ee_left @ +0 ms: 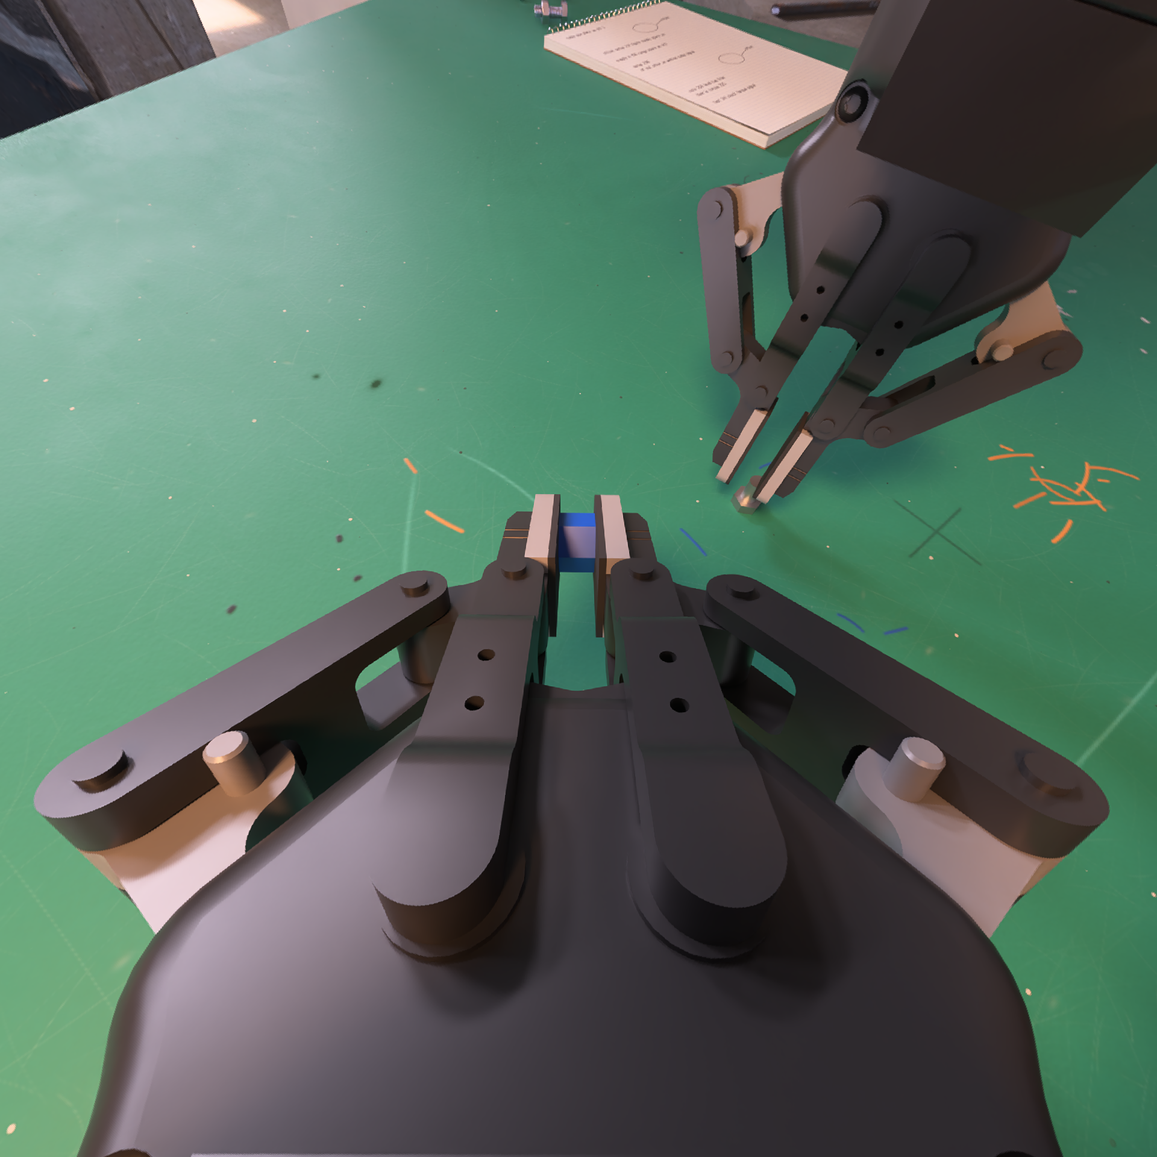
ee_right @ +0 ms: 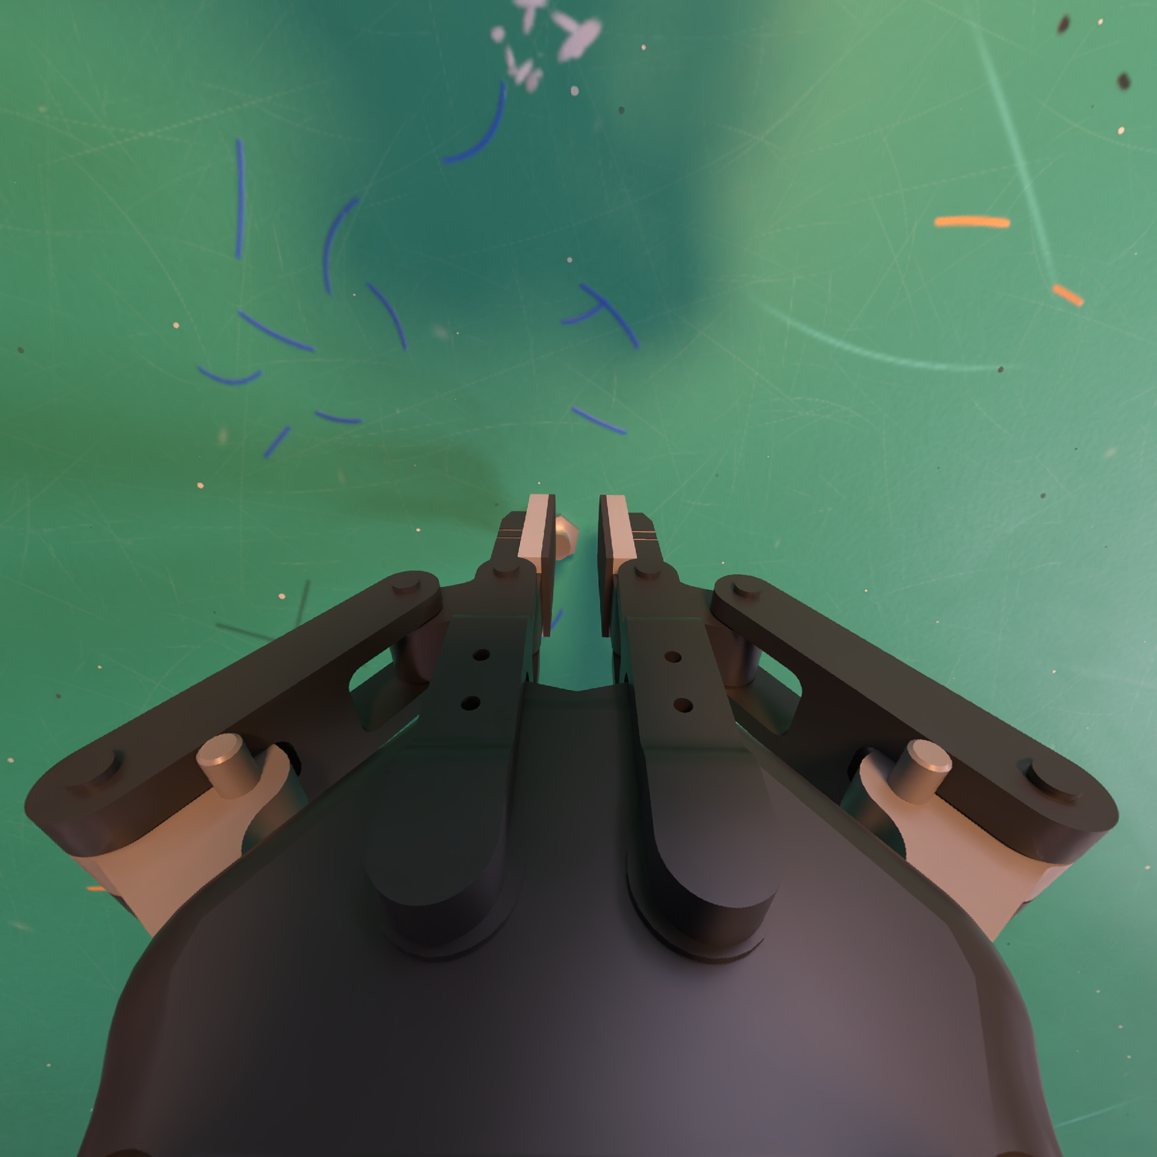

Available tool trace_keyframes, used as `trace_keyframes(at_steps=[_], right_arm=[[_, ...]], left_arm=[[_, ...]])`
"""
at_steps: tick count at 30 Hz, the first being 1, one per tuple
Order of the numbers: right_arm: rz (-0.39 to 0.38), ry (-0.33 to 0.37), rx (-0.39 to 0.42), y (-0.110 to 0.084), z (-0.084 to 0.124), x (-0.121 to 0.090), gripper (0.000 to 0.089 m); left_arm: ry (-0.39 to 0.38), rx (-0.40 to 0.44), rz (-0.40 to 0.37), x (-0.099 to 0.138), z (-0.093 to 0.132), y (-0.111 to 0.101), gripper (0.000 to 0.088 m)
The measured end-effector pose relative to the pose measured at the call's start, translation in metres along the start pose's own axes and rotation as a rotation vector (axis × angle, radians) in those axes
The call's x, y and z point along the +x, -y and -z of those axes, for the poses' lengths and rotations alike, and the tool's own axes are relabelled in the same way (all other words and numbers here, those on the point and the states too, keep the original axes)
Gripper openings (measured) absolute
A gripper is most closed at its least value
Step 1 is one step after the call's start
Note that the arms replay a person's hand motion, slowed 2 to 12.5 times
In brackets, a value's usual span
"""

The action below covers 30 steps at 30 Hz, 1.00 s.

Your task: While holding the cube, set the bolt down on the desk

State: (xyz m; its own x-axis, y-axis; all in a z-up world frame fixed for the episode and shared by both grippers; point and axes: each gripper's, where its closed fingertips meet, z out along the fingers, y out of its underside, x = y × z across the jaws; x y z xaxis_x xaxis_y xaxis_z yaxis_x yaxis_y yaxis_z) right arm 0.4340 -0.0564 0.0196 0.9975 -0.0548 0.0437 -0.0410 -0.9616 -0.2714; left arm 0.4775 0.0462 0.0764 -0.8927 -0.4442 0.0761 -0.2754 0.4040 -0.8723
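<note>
My left gripper (ee_left: 576, 532) is shut on a small blue cube (ee_left: 576, 541) and holds it well above the green desk (ee_left: 250, 313). My right gripper (ee_right: 576, 532) points down at the desk with a narrow gap between its pads. The small metal bolt (ee_right: 565, 535) sits in that gap beside the left pad, clear of the right pad. In the left wrist view the bolt (ee_left: 745, 499) rests on the desk at the tips of the right gripper (ee_left: 754, 482), to the right of the cube.
A spiral notebook (ee_left: 689, 69) lies at the far side of the desk, with a second bolt (ee_left: 550, 9) beyond it and a dark pen (ee_left: 814, 7) at the far right. Orange and blue scribbles mark the mat.
</note>
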Motion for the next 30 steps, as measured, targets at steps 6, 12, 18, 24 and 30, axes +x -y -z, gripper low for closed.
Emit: trace_keyframes(at_steps=[6,12,18,24,30], right_arm=[[0.001,0.002,0.0,0.0,0.0,-0.0002,0.012],[0.003,0.001,-0.004,0.0,-0.0001,-0.0002,0.012],[0.006,0.001,-0.008,0.0,0.0,-0.0003,0.0117],[0.015,-0.003,-0.006,0.0005,-0.0001,-0.0007,0.0105],[0.018,-0.003,-0.009,0.0004,-0.0002,-0.0008,0.0104]], left_arm=[[-0.002,-0.002,0.0,0.0004,-0.0004,-0.0004,0.0094],[-0.003,-0.004,-0.002,0.0008,-0.0008,-0.0006,0.0094],[-0.003,-0.007,-0.003,0.001,-0.0011,-0.0012,0.0094],[-0.004,-0.008,-0.002,0.001,-0.0012,-0.0013,0.0094],[-0.005,-0.009,-0.001,0.0009,-0.0012,-0.0016,0.0094]])
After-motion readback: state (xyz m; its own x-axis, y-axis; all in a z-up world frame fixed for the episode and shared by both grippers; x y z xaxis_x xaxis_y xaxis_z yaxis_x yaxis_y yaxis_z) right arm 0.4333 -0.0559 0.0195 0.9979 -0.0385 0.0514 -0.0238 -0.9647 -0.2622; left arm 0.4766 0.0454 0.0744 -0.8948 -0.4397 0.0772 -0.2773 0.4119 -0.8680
